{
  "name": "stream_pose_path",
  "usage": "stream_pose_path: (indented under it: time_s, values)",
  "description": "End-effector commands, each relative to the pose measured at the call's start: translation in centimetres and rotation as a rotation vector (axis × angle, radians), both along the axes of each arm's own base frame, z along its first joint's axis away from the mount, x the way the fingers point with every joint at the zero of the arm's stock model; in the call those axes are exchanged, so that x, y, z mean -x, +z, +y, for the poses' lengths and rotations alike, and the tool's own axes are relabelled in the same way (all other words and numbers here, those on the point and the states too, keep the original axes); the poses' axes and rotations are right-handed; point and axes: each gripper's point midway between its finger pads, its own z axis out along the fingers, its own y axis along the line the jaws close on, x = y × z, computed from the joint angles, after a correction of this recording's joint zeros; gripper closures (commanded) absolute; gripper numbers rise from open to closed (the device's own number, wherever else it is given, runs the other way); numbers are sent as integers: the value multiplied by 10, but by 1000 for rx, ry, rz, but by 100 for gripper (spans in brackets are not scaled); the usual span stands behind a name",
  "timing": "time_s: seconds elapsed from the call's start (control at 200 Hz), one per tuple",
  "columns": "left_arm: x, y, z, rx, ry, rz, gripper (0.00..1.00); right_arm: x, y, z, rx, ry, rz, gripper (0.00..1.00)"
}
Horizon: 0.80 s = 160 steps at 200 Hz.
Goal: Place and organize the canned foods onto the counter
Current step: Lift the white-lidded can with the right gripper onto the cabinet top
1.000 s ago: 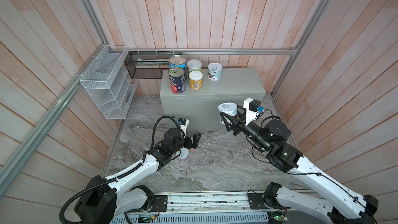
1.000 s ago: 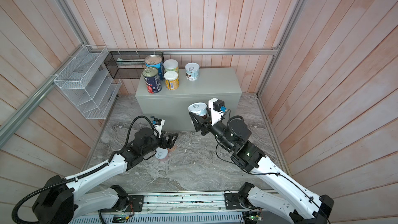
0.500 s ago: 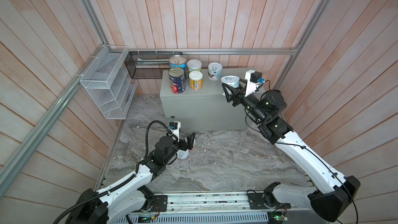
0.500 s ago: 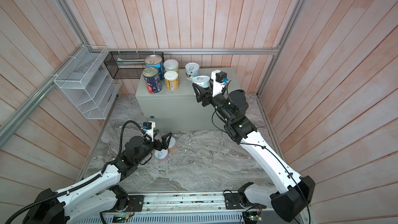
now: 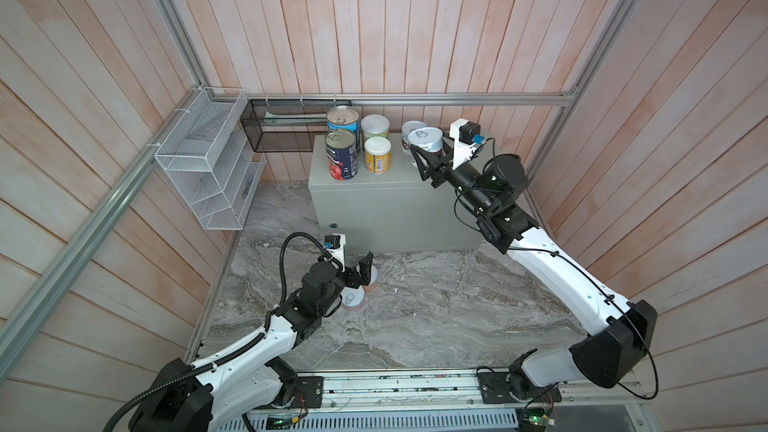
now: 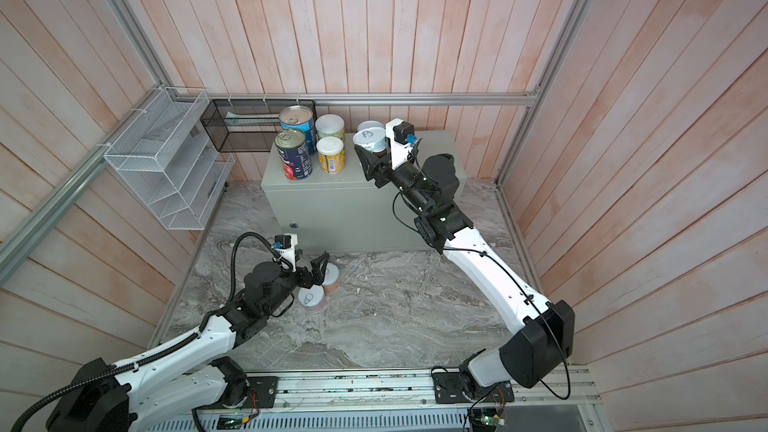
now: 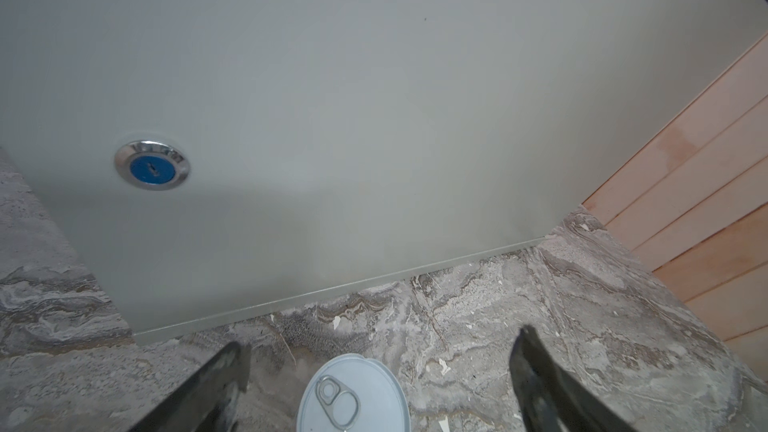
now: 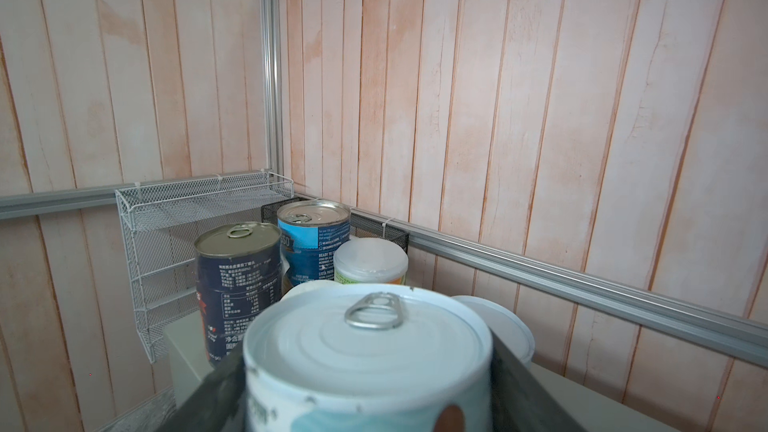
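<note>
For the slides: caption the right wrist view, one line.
Right gripper holds a short pale pull-tab can over the light-grey metal counter, tall navy can beyond.

We count two tall metal-topped cans (image 5: 341, 155); two yellow-green white-lidded cans (image 5: 377, 157); four short pale pull-tab cans (image 5: 353, 297); one light-grey metal box (image 5: 395, 214); two wire mesh baskets (image 5: 199, 168).

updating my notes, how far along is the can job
Done: five cans stand on the counter. In hand: the right gripper holds a sixth, pale can over it. Left: two short cans on the marble floor, the open left gripper at one.
</note>
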Motion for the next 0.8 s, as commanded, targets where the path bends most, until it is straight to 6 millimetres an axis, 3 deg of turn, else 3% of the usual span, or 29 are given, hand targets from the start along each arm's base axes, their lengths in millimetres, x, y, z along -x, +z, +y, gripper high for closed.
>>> stream_pose_path:
  time_s: [0.0, 0.325, 0.795]
  values:
    - [-2, -1, 5, 10, 30, 1, 0, 9, 42, -3, -44, 6, -163, 52]
    - [-4, -7, 5, 1, 36, 17, 0, -35, 7, 14, 33, -57, -120, 52]
    - [-7, -13, 5, -17, 50, 36, 0, -72, -37, 19, 155, -145, -97, 51]
